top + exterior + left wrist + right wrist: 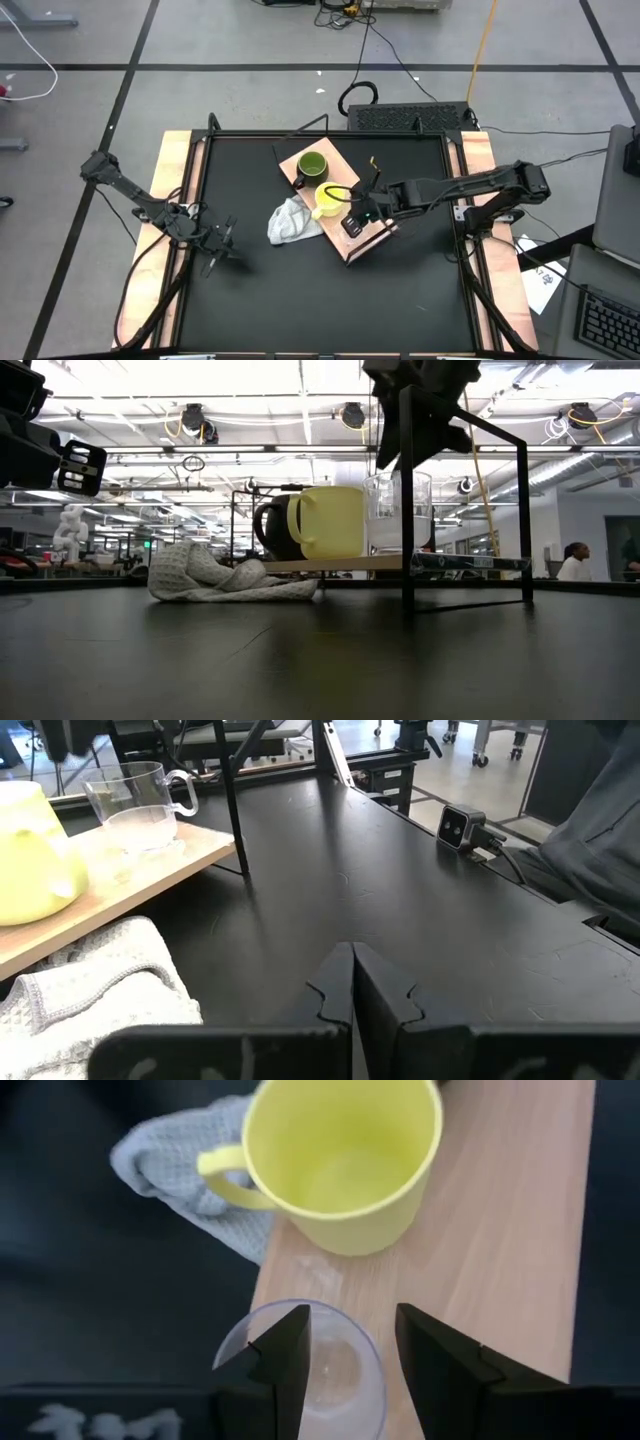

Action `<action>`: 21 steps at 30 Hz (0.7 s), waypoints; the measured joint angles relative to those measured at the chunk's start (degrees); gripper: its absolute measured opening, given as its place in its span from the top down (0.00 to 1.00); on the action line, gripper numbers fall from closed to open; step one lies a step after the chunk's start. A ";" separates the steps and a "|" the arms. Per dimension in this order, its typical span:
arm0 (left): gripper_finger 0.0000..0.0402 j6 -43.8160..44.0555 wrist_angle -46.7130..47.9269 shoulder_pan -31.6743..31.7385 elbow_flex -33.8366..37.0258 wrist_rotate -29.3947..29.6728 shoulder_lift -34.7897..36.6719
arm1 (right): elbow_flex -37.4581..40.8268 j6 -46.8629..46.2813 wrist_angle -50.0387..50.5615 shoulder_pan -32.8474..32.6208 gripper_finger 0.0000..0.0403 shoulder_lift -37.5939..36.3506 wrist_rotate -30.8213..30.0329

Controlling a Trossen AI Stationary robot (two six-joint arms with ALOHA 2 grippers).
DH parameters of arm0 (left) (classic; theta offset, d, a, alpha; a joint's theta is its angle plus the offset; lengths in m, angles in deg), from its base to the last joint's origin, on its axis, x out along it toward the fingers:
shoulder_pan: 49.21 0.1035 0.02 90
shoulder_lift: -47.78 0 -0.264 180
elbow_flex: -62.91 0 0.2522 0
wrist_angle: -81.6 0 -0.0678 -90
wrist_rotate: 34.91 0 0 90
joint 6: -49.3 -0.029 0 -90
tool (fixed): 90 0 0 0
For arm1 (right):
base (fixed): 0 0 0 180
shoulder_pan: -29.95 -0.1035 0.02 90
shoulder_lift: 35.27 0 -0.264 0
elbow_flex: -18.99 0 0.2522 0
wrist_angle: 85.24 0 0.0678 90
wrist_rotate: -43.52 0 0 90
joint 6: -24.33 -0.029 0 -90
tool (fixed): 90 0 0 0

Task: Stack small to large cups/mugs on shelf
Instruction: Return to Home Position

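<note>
The shelf [383, 232], a light-wood board with a thin dark frame, stands on the black table. On it, in a row, stand the dark green mug [312, 165], the yellow mug [327, 200] [345, 1160] and the clear glass cup [397, 510] [345, 1375], all upright on their bases. My right gripper [352, 1350] [358, 212] is open just above the glass cup. One finger is over its mouth and the other outside its wall. My left gripper [352, 980] [222, 248] is shut, low over the table's left part.
A white cloth [290, 222] [210, 578] lies crumpled on the table against the shelf's left side. A dark frame post [408, 510] rises next to the glass cup. Bare black tabletop [400, 290] spreads along the near side. A person [575, 560] sits in the room beyond.
</note>
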 joint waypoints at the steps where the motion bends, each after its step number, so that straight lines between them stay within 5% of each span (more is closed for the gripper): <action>1: 0.98 0.00 0.00 -0.01 0.00 0.00 0.00 | 0.00 0.49 -0.02 0.00 0.65 -0.61 -0.10; 15: 0.98 -3.70 -1.71 0.00 0.02 0.43 -0.02 | 0.02 16.90 1.07 -0.47 0.65 -11.56 0.08; 21: 0.98 -4.94 -5.55 0.00 0.02 8.91 0.00 | 0.02 25.82 1.22 -2.54 0.71 -18.86 -2.30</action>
